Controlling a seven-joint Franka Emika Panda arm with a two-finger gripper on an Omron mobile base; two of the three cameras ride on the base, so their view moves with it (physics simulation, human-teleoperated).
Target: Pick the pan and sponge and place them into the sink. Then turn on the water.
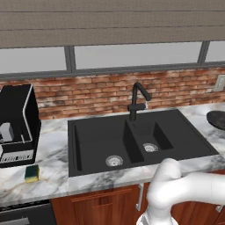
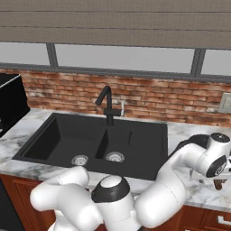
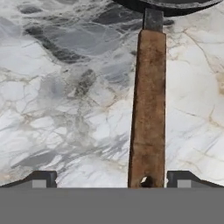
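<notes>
The sponge (image 1: 31, 173) lies near the table's (image 1: 52, 154) front edge at the left, just before a black appliance (image 1: 16, 125). The sink (image 1: 132, 140) sits mid-table, both basins bare. At the right edge rests the pan (image 1: 216, 119). Over its wooden handle (image 3: 148, 109) the pincer (image 3: 111, 179) hangs released, one fingertip on each side, with bare marble all around.

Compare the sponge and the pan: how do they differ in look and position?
The sponge is a small yellow and green block lying left of the sink; the pan is round and black, lying right of it. The pan has a long wooden handle; the sponge has none. Both rest on the marble counter.
</notes>
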